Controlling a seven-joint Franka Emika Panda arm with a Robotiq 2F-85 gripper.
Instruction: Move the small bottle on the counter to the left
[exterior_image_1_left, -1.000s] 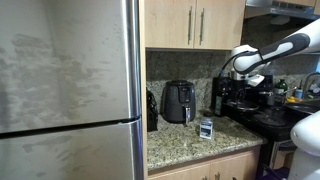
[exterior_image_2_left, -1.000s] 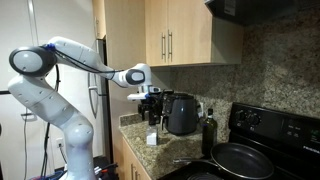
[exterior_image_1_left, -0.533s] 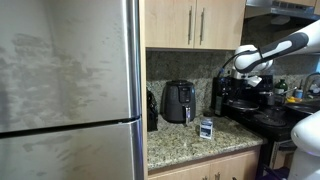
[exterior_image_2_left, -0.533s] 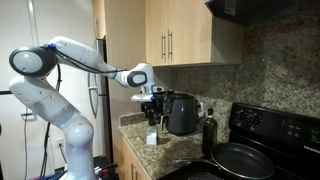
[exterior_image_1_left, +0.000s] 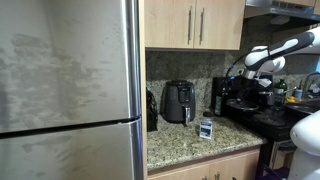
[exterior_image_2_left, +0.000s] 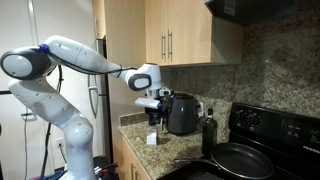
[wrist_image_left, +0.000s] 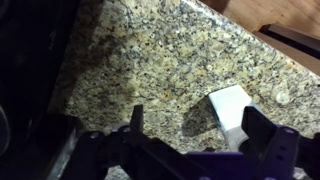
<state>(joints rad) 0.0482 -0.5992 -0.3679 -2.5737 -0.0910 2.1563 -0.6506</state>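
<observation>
Your gripper (exterior_image_2_left: 155, 112) hangs over the counter (exterior_image_1_left: 190, 146) with its jaws spread wide, holding nothing. The small bottle (exterior_image_1_left: 206, 128) stands upright toward the counter's front edge, forward of the air fryer (exterior_image_1_left: 179, 101), below the claw and not touching it. Wrist view: the bottle's pale top shows between the fingers (wrist_image_left: 268, 135), off-centre, nearer the one at the picture's right.
</observation>
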